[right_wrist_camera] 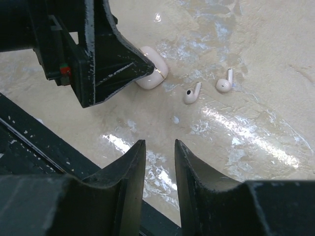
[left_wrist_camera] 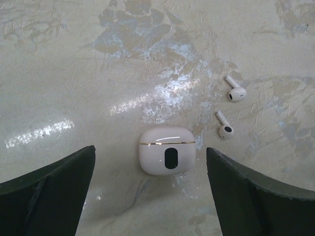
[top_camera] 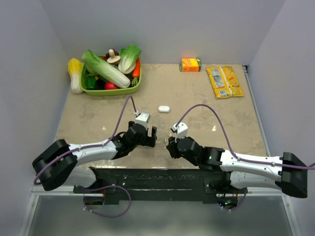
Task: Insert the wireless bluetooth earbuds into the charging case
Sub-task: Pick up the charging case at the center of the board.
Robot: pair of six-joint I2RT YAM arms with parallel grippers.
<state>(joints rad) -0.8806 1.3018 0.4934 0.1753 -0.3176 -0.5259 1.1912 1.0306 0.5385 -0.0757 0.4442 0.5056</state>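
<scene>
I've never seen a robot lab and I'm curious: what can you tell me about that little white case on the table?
The charging case is a small glossy white pebble, plastic by its look, with a thin gold seam and a dark oval mark on the face. It appears shut and lies on the beige table, touching nothing else. Two earbuds lie loose just beside it. The left end effector is open, its fingers either side, short of it.

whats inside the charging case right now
The charging case is shut, so its inside is hidden. Both earbuds lie outside, beside it on the table.
</scene>
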